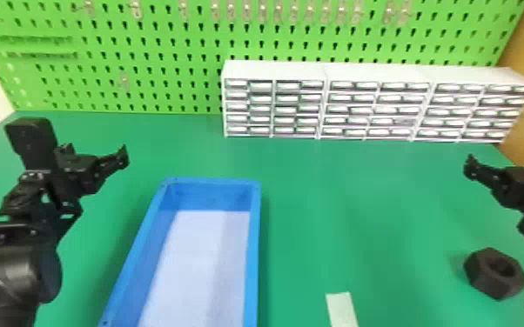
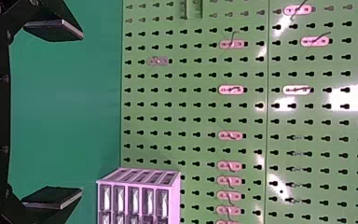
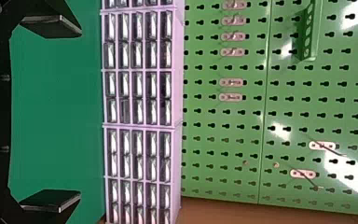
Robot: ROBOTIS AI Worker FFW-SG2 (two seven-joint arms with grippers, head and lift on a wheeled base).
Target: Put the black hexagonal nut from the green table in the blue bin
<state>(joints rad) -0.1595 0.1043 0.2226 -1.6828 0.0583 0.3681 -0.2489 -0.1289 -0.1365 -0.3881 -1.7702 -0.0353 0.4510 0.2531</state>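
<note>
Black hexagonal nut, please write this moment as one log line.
black hexagonal nut: on green table, right of blue rectangular bin | left black gripper: open | right black gripper: open

Green table (image 1: 361, 208) open between blue bin (image 1: 253, 243) and black hexagonal nut (image 1: 483, 274); bin's raised walls in the way, drawer cabinets (image 1: 374, 75) and green pegboard (image 1: 163, 48) block rear.
</note>
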